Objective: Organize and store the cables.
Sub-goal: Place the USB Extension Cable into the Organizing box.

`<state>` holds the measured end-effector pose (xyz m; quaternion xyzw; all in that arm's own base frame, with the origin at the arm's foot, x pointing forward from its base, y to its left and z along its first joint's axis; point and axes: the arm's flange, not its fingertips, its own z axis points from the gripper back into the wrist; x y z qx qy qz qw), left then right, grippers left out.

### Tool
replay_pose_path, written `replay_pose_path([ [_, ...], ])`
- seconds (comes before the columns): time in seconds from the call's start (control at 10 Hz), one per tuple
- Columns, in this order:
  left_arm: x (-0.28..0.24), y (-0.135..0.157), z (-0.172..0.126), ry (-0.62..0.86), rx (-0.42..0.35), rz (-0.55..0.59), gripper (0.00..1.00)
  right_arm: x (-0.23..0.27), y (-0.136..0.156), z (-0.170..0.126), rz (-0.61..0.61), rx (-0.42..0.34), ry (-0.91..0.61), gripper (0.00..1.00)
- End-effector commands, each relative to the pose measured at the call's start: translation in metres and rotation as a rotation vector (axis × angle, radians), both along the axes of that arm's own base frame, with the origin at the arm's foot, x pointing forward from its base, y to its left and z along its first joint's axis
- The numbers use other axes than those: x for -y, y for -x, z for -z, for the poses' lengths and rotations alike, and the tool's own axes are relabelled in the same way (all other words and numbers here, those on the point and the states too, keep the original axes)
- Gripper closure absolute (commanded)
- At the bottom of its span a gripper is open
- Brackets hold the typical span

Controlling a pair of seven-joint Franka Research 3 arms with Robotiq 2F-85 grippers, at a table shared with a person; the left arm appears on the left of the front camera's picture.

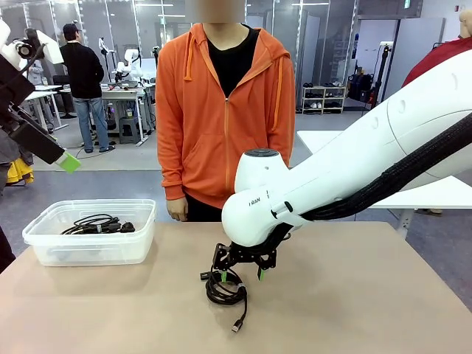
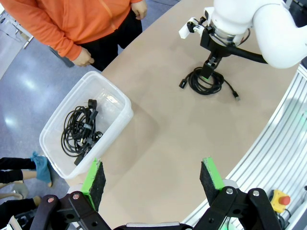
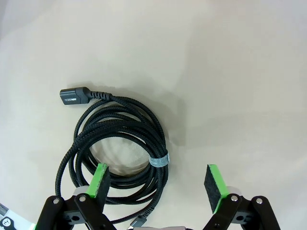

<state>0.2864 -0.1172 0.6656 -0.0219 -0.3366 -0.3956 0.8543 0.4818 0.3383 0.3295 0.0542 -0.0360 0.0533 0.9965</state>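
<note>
two hands (image 2: 153, 184) (image 3: 158, 184) gape wide over the tan table (image 1: 354, 310), lab benches (image 1: 118, 92) behind.

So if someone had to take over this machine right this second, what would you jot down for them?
Right gripper: open, low over the coiled cable on the table, one finger inside the coil; nothing held.
Left gripper: open, empty, raised above the table near the bin.
Clear plastic bin at the table's left: black cables already inside.
Person: standing at the far side, hands down, not touching anything.
Done: some cables are stored.
Left: the loose coil, bound with a small tie, probably goes into the bin next.
</note>
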Motion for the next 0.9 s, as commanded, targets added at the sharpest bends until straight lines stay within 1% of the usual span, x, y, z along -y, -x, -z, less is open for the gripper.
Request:
replay_pose_path([
  [0.0,0.001,0.000,-0.004,-0.012,-0.006,-0.013,0.00,0.000,0.000,0.000,0.008,-0.002,-0.007,0.00],
  [0.1,0.001,0.000,-0.004,-0.012,-0.006,-0.013,0.00,0.000,0.000,0.000,0.000,0.000,0.000,0.00],
  [0.3,0.000,0.000,0.000,0.000,0.000,0.000,0.00,0.023,0.002,-0.025,-0.150,0.038,-0.022,0.00],
  [0.4,0.018,0.007,-0.008,-0.030,-0.065,-0.151,0.00,0.040,0.006,-0.041,-0.215,0.079,-0.012,0.00],
  [0.5,0.036,0.003,-0.007,-0.003,-0.149,-0.207,0.00,0.060,0.010,-0.060,-0.222,0.108,-0.040,0.00],
  [0.6,0.048,-0.002,-0.009,0.012,-0.193,-0.218,0.00,0.082,0.017,-0.080,-0.217,0.126,-0.078,0.00],
  [0.7,0.061,-0.006,-0.014,0.055,-0.284,-0.270,0.00,0.108,0.027,-0.100,-0.245,0.144,-0.085,0.00],
  [0.8,0.073,-0.008,-0.010,0.029,-0.326,-0.339,0.00,0.136,0.034,-0.114,-0.269,0.167,-0.090,0.00],
])
